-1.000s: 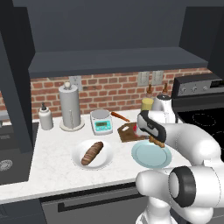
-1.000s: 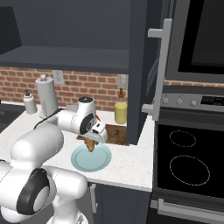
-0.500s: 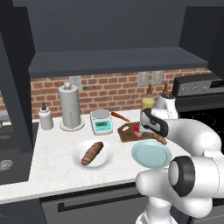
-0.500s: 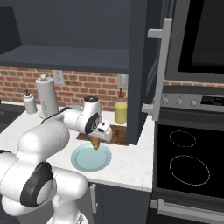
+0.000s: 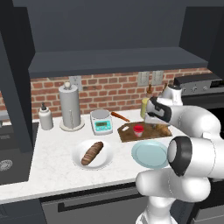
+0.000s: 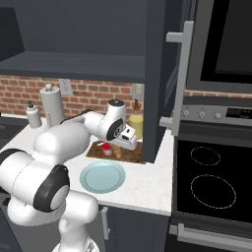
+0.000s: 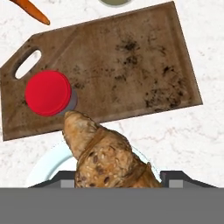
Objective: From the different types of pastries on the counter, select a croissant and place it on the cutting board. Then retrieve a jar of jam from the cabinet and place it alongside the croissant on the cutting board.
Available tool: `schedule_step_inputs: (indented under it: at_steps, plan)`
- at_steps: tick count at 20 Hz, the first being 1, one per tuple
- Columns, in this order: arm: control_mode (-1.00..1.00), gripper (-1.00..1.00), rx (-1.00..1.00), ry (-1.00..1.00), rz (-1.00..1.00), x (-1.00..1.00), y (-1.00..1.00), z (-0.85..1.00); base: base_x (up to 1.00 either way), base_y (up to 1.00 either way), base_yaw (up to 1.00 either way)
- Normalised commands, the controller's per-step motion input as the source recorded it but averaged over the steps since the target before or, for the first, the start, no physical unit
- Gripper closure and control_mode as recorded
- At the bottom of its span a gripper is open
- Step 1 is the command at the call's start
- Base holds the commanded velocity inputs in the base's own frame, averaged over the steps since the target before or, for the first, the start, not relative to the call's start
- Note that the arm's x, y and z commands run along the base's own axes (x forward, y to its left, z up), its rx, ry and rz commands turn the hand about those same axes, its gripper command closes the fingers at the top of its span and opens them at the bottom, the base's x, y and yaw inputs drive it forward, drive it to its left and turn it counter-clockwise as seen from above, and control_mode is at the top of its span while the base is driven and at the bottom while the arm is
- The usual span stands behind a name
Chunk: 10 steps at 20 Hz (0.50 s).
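1. Closed on the croissant (image 7: 105,159), with the gripper (image 5: 162,127) pinching it at the fat middle.
2. Held up in the air, not yet resting on the cutting board (image 7: 109,65).
3. Long way of the croissant pointing out ahead of the jaws, pointed tip farthest away.
4. Cutting board lying below and just ahead of the jaws, bare brown wood open there.
5. Jar of jam (image 7: 48,92) already standing on the board, just past the croissant's tip and a little to one side, close to the handle hole.
6. Probably best to lower onto the bare wood beside the jar, without bumping the red lid.
7. Pale blue plate (image 5: 149,154) sitting under the jaws, nearer than the board.
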Motion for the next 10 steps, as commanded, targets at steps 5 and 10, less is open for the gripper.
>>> schedule_step_inputs:
  at_steps: [5,10]
  plan:
    - [-1.00,1.00,0.00,-0.04,0.00,0.07,-0.02,0.03,0.00,0.00,0.00]
    - [-1.00,1.00,0.00,-0.01,0.00,0.50,-0.07,0.05,0.00,0.00,0.00]
